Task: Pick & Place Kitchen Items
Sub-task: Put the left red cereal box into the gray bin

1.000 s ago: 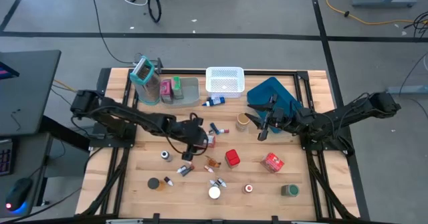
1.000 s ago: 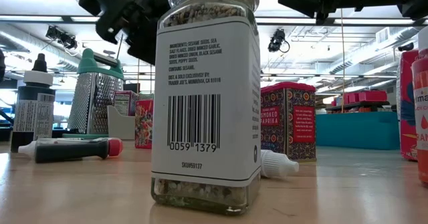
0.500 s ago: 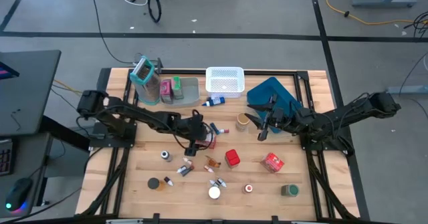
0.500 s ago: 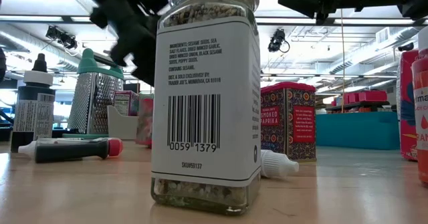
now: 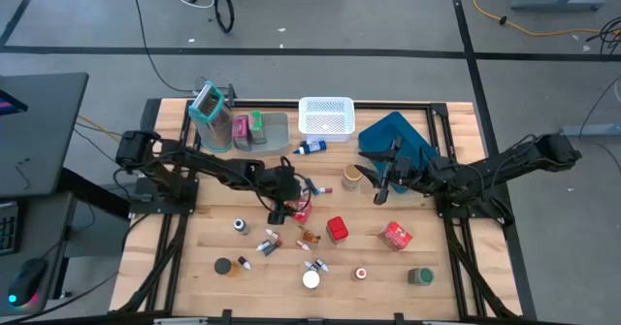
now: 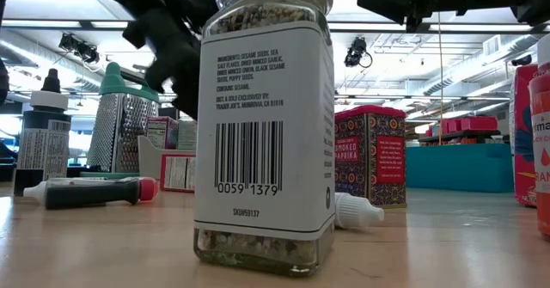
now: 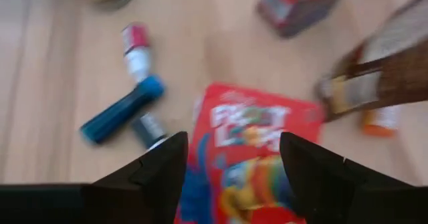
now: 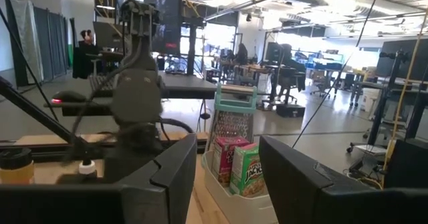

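Hovering with fingers apart, the left end effector (image 7: 231, 167) overlooks a red cereal carton (image 7: 247, 157).

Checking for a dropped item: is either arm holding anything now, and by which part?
Nothing is held. The left gripper hangs open above the red cereal carton lying on the table; the right gripper is open and empty.

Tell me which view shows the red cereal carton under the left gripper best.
The left wrist view: the red cereal carton fills the space between that gripper's open fingers, printed face up. The high view shows only a small red patch beside the left gripper. The low view shows one end. The right wrist view misses it.
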You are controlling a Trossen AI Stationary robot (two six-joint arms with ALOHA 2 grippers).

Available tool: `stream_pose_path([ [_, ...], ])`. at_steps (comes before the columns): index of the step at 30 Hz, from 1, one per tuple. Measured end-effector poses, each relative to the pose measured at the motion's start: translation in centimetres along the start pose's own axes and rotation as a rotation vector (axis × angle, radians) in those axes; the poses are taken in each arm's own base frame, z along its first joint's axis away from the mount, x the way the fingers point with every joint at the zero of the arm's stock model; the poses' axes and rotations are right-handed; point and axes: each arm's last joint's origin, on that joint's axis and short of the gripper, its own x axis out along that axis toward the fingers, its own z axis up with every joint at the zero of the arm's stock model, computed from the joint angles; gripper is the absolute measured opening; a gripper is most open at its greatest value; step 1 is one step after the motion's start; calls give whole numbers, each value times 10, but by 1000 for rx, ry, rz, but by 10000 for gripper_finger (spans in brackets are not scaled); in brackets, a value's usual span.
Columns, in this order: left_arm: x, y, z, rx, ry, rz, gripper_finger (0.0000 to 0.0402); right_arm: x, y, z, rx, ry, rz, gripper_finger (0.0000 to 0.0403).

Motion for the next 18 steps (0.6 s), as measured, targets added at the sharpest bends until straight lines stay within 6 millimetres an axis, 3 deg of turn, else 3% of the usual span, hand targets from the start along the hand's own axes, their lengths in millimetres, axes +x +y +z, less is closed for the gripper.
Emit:
stream_pose_path([
  [6,-2,-15,0,63,23,-26,266,0,0,0,-1,1,-1,173],
  [18,-2,-14,0,101,22,12,359,0,0,0,0,0,-2,173],
])
